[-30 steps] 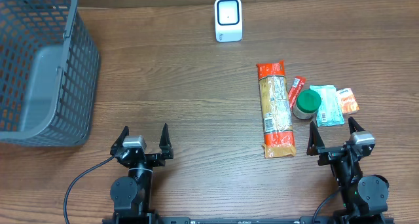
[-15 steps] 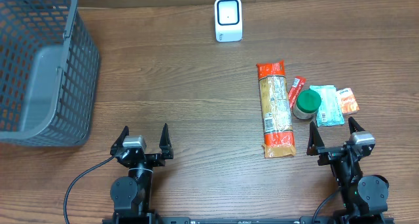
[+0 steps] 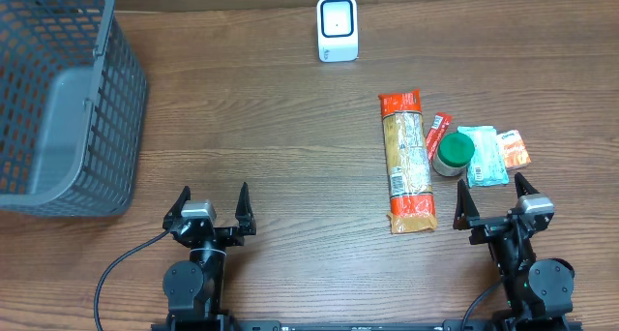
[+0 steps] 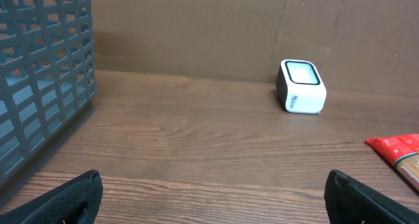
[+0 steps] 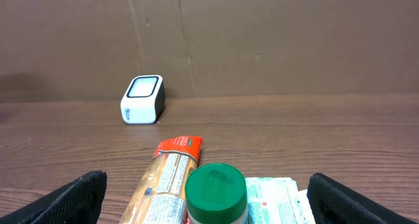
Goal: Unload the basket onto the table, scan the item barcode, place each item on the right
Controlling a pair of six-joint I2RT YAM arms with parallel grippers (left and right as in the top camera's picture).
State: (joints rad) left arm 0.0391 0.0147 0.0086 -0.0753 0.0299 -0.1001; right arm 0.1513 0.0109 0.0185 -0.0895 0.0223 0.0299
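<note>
On the brown wooden counter (image 3: 271, 128), the grey plastic mesh basket (image 3: 58, 89) sits at far left and the small white box-shaped scanner (image 3: 338, 28) at back centre. The long red-ended pasta packet (image 3: 406, 162) lies right of centre, the green-lidded round jar (image 3: 453, 154) just beside its right side.

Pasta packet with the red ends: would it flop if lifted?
The pasta packet is probably fairly stiff: it lies long and straight. Its plastic wrapper may be slippery. It looks flattish, so it seems unlikely to roll.
</note>
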